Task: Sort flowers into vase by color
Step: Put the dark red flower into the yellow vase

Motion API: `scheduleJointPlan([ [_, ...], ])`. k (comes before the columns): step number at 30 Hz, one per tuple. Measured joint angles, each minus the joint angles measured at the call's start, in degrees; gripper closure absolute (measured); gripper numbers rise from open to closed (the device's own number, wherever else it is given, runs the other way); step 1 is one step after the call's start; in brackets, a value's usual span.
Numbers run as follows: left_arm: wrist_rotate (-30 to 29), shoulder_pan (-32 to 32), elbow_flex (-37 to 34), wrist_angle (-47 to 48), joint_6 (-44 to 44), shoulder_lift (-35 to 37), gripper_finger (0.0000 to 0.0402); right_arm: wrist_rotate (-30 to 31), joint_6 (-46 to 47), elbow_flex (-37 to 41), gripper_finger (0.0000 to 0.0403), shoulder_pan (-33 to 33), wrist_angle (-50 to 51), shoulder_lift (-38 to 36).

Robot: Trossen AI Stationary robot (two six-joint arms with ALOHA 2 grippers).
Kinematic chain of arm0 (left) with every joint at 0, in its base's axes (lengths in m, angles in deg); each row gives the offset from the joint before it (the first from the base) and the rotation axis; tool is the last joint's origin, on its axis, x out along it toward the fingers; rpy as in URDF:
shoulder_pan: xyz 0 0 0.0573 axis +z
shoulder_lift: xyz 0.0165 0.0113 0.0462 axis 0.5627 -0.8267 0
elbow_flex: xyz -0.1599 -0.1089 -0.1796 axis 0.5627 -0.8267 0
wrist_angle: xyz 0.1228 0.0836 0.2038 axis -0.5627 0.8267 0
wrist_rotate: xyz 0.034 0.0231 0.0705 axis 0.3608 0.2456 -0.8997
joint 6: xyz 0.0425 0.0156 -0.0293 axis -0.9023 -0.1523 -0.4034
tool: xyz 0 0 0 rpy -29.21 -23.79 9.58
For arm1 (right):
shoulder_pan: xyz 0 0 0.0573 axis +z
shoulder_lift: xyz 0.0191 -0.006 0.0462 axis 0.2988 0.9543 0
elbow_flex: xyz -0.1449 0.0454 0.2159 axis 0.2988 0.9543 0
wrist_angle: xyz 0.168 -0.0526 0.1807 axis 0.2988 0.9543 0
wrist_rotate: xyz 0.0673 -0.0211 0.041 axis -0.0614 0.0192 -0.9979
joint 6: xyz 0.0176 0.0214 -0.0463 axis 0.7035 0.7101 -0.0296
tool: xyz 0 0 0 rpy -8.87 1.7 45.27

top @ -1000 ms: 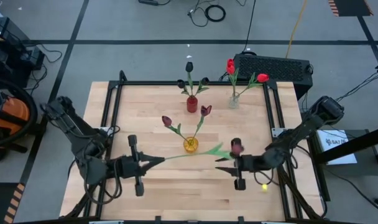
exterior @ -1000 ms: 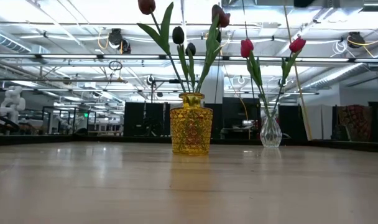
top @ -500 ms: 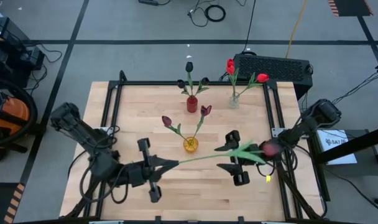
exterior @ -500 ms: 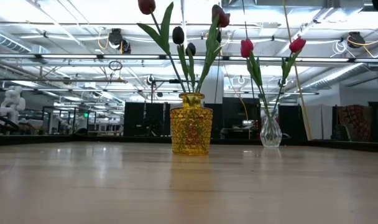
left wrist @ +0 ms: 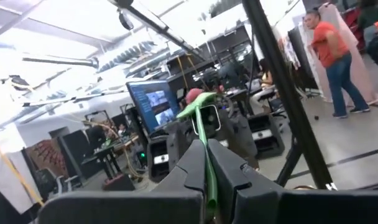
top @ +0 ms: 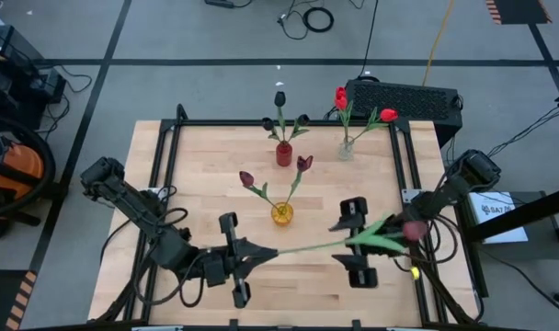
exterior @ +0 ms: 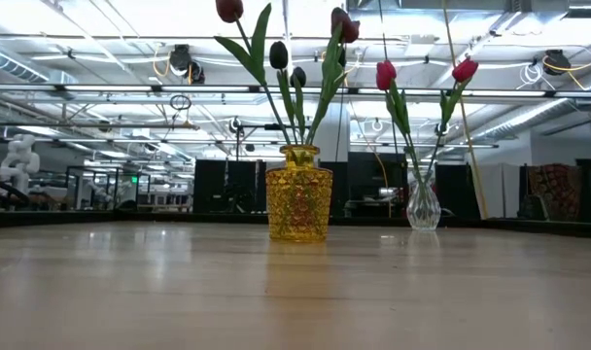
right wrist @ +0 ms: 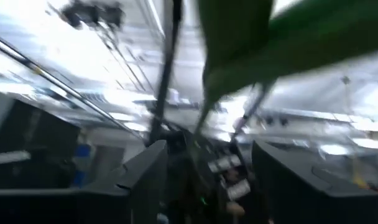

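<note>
tulip (top: 390, 233) (red head) | left gripper (top: 250, 256) jaws clamped on stem | right gripper (top: 346, 244) jaws apart

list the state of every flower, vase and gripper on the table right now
left gripper: jaws shut on the stem end of the red tulip
red tulip: held level above the table
right gripper: jaws open around the tulip's leaves
yellow vase: upright, two maroon tulips
red vase: upright, near-black tulips
clear vase: upright, two red tulips

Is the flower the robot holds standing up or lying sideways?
Sideways. The flower stretches level from the shut left gripper, stem end pinched, head near the open right gripper.
</note>
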Motion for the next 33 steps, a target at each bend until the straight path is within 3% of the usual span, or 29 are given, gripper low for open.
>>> scheduleJointPlan([
  [3, 0.04, -0.05, -0.02, 0.22, -0.41, -0.02, 0.0397, -3.12, -0.87, -0.02, 0.0204, 0.78, -0.82, 0.00],
  [19, 0.29, 0.59, 0.00, 4.99, 1.16, -0.02, 0.0394, -2.47, -3.02, -0.02, 0.0393, 1.21, -1.85, 0.00],
  [24, -2.83, 0.50, 0.00, 6.95, 1.76, -0.02, 0.0392, 1.80, -3.00, -0.02, 0.0397, 1.23, -2.03, -0.02],
  [27, -8.11, -0.13, 0.00, 8.79, 5.10, 0.30, 0.0376, 4.41, -3.26, -0.02, 0.0400, 1.26, -1.28, -0.04],
  [33, -20.65, -4.45, 0.00, 19.28, 13.12, 3.69, 0.0274, 11.36, -5.25, -0.02, 0.0401, 1.97, 1.20, -0.66],
])
